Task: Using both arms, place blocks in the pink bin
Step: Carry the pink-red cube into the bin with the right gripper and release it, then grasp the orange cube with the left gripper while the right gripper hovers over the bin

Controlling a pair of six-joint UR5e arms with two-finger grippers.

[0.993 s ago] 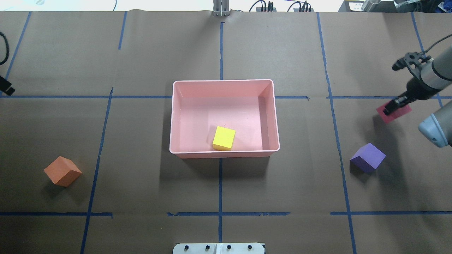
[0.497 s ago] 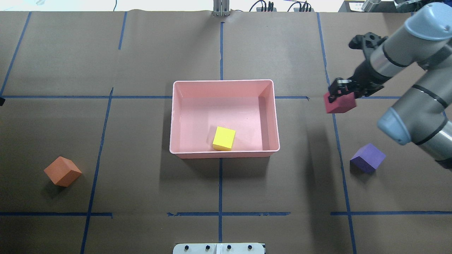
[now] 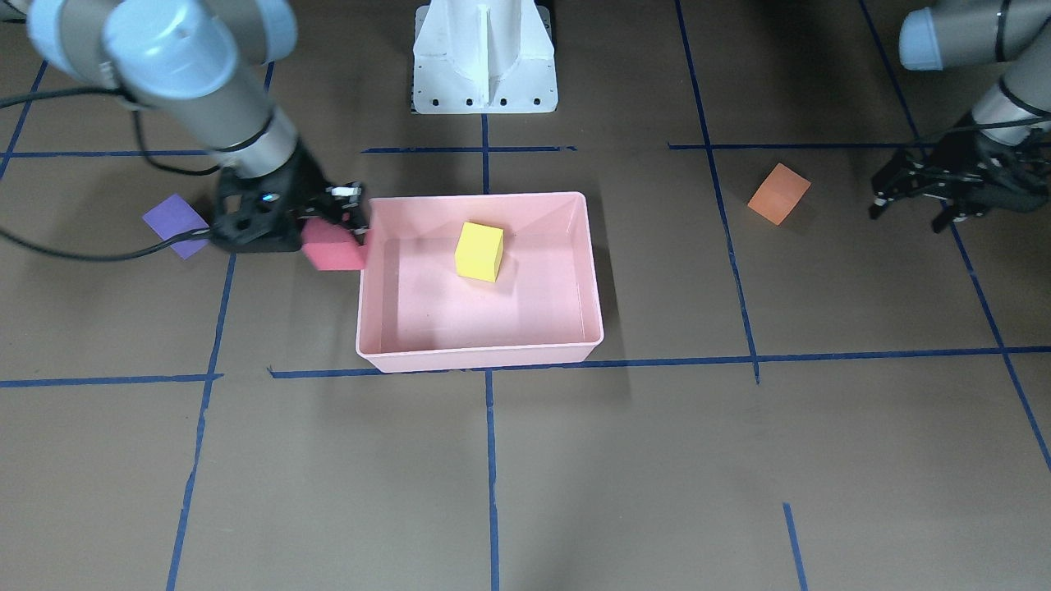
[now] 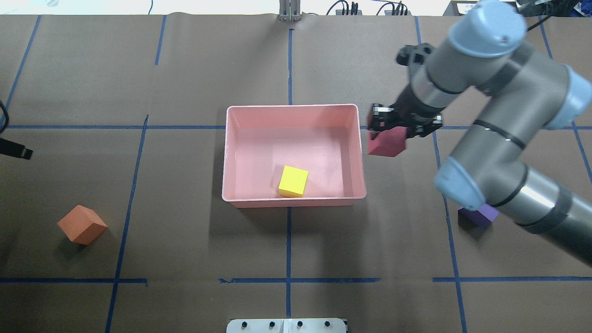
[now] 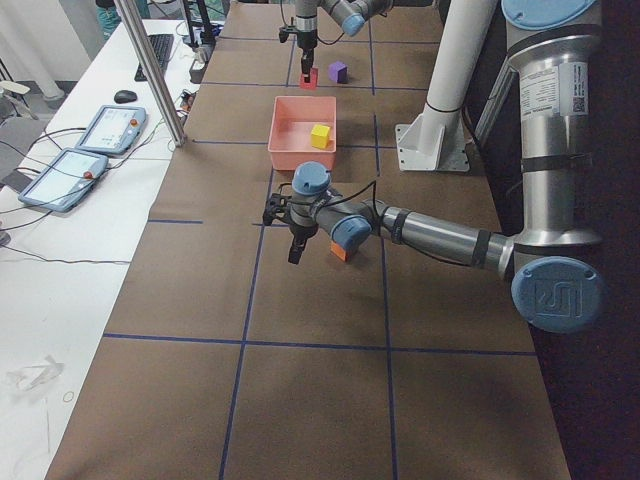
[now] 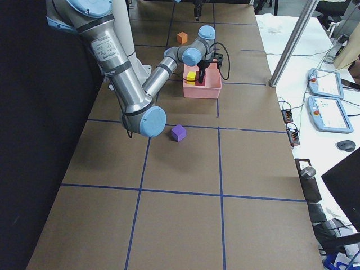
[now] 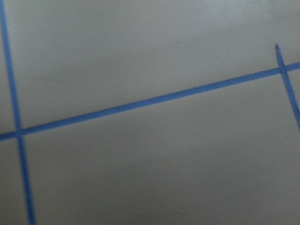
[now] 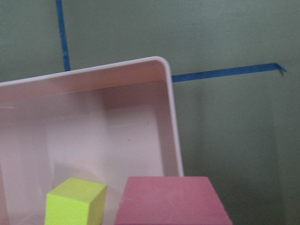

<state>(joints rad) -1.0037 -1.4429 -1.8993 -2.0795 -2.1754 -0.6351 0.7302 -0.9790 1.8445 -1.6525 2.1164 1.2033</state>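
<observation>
Overhead exterior: the right arm (image 4: 481, 92) is carrying the red block (image 4: 386, 142), pinched in its jaws, and has swung in from the desk's (image 4: 185, 254) right edge to just beside the pink bin (image 4: 293, 107), so the drop is likely nearing. The yellow-green block (image 4: 293, 181) is lying inside the bin. Exterior front-facing: the left arm's (image 3: 1014, 98) jaws are hanging spread and empty near the orange block (image 3: 778, 193). Right wrist-mounted: the red block is hovering at the bin's rim.

It is a robot lab: a big table (image 4: 185, 69) with blue tape lines (image 4: 288, 245), grey robot arms (image 4: 502, 138), and control screens (image 5: 108, 128) nearby.
</observation>
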